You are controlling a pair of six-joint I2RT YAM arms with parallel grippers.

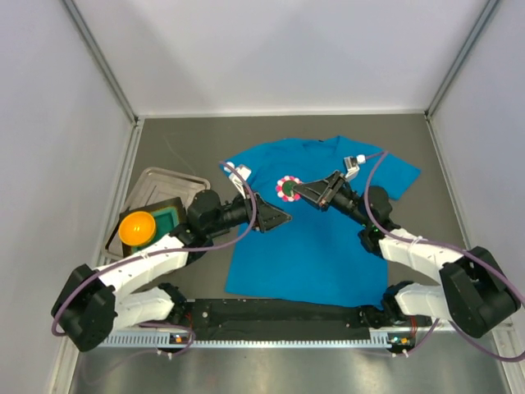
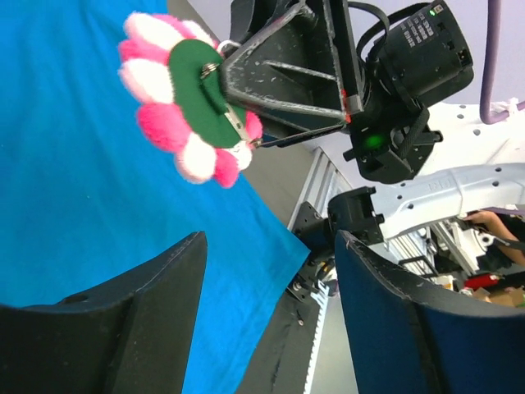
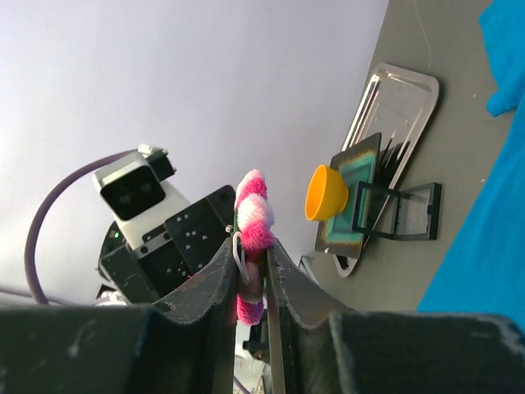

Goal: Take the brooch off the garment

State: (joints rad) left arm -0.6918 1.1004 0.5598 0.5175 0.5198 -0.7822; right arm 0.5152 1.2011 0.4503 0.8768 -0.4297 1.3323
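The brooch [image 1: 287, 189] is a flower with pink and white petals; its green felt back and metal pin show in the left wrist view [image 2: 184, 107]. My right gripper [image 1: 300, 191] is shut on the brooch [image 3: 254, 220], pinching it edge-on between both fingers [image 3: 283, 279]. It holds it well above the blue garment [image 1: 320, 238], and no cloth hangs from it. My left gripper [image 1: 279, 218] is open and empty, hovering over the garment [image 2: 66, 205] just left of the brooch, jaws wide apart [image 2: 269, 246].
A steel tray [image 1: 168, 182] lies at the left with an orange bowl [image 1: 137, 227] and a teal-and-black frame [image 1: 174, 216] at its near end. Grey walls close in the left, right and back. A black rail [image 1: 279, 312] runs along the near edge.
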